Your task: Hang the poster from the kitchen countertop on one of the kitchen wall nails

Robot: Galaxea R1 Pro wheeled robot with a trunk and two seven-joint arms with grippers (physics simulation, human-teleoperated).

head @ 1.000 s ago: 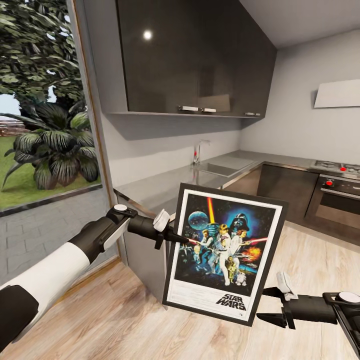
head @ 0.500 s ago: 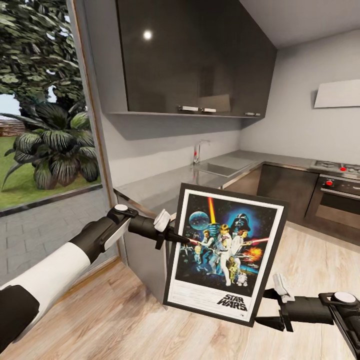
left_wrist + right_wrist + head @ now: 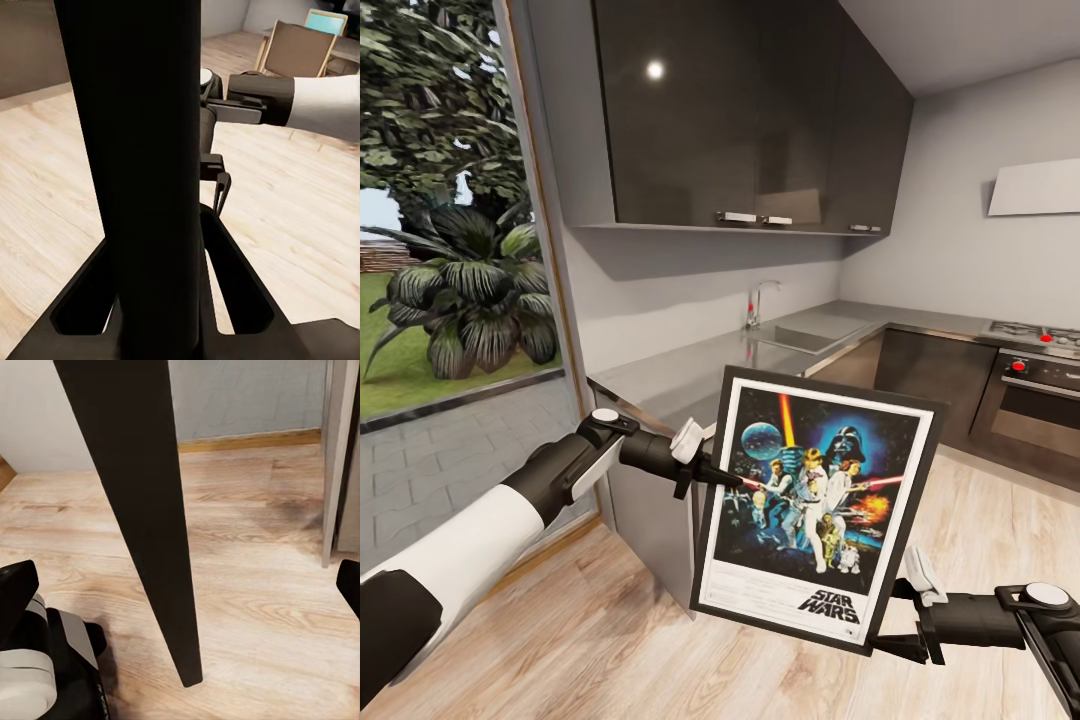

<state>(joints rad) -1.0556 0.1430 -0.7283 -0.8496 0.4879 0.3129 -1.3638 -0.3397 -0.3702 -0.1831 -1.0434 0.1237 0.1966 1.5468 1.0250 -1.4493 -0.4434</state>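
Head view: the poster [image 3: 818, 508] hangs tilted in the air above the wood floor [image 3: 590, 640], just near of the kitchen countertop [image 3: 690, 375]; the left gripper [image 3: 722, 479] is clamped on its left edge; the right gripper [image 3: 895, 620], fingers spread wide, sits at its lower right corner, grasping nothing.

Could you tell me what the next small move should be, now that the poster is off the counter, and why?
Probably close the right gripper on the poster's lower right edge, to take it over from the left. The left gripper is clamped on the left edge of the poster, which hangs clear of the kitchen countertop. The right gripper is open beside the lower right corner, its fingers on either side of the edge.
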